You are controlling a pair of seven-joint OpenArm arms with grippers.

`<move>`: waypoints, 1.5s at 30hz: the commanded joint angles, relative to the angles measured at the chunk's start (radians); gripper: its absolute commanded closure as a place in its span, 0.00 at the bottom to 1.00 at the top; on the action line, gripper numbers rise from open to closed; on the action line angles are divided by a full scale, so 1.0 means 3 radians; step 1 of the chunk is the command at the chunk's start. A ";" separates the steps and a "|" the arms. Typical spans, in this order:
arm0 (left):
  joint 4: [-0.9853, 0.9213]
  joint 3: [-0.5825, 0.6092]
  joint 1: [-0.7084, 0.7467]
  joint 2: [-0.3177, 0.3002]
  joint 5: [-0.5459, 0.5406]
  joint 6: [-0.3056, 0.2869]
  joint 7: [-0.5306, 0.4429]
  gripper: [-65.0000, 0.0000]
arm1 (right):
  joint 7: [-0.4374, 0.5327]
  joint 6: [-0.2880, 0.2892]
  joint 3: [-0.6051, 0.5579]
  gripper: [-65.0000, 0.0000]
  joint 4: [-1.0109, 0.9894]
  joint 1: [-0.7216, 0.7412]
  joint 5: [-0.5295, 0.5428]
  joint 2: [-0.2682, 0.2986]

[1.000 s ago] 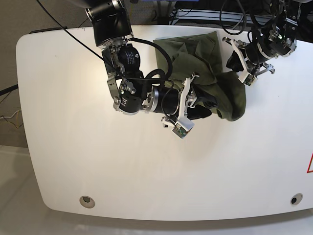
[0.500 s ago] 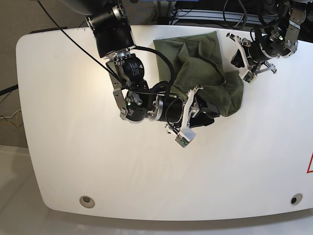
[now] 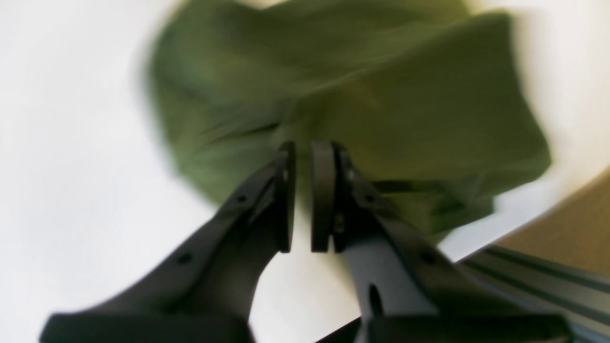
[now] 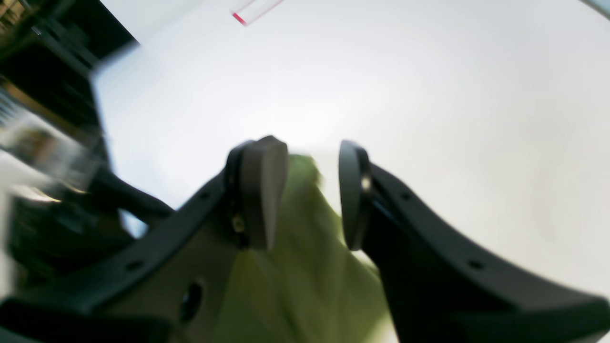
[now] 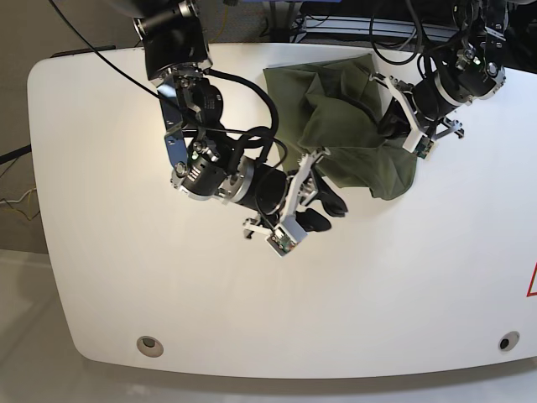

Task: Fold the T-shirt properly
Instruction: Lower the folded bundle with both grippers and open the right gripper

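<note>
The olive-green T-shirt [image 5: 352, 117] lies crumpled at the back of the white table [image 5: 126, 252]. My left gripper [image 5: 393, 122] hovers at the shirt's right edge. In the left wrist view its jaws [image 3: 302, 147] stand almost together with only a thin slit, nothing shows between them, and the T-shirt [image 3: 362, 95] spreads blurred beyond the tips. My right gripper [image 5: 325, 210] sits just off the shirt's lower-left edge. In the right wrist view it [image 4: 312, 157] is open, and a flap of the T-shirt [image 4: 295, 286] lies between and under its fingers, not pinched.
The table's back edge runs close behind the shirt, with cables and equipment [image 5: 352, 17] beyond it. Two round holes [image 5: 149, 344] [image 5: 503, 342] sit near the front edge. A red mark [image 5: 533, 281] is at the right edge.
My left gripper closed and moved down-left onto the shirt's right edge. My right gripper drew back down-left, off the shirt's lower-left part.
</note>
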 commanded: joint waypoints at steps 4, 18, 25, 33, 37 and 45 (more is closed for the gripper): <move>0.0026 0.0053 -0.0094 0.0073 0.0243 0.0055 -0.0038 0.90 | -0.0013 0.0219 0.0271 0.66 -0.0057 0.0017 -0.0158 0.0177; -0.0677 0.0448 -0.0111 0.0109 0.0173 0.0082 -0.0262 0.92 | 0.0180 0.0287 0.0213 0.88 -0.0713 0.0035 -0.0574 0.0151; -0.0854 0.0726 -0.0109 0.0049 0.0150 0.0077 -0.0306 0.91 | 0.0325 0.0261 0.0065 0.90 -0.1057 0.0118 -0.0639 0.0152; -0.0878 0.0658 -0.0278 0.0110 0.0126 0.0100 -0.0190 0.92 | 0.0169 0.0244 0.0046 0.89 -0.1149 -0.0117 -0.0703 0.0218; -0.0878 0.0576 -0.0313 0.0116 0.0121 0.0095 -0.0032 0.92 | 0.0169 0.0244 0.0046 0.90 -0.1149 -0.0123 -0.0703 0.0218; -0.0776 0.0382 -0.0365 0.0116 0.0121 0.0095 0.0040 0.92 | 0.0169 0.0223 0.0046 0.89 -0.1022 -0.0133 -0.0703 0.0218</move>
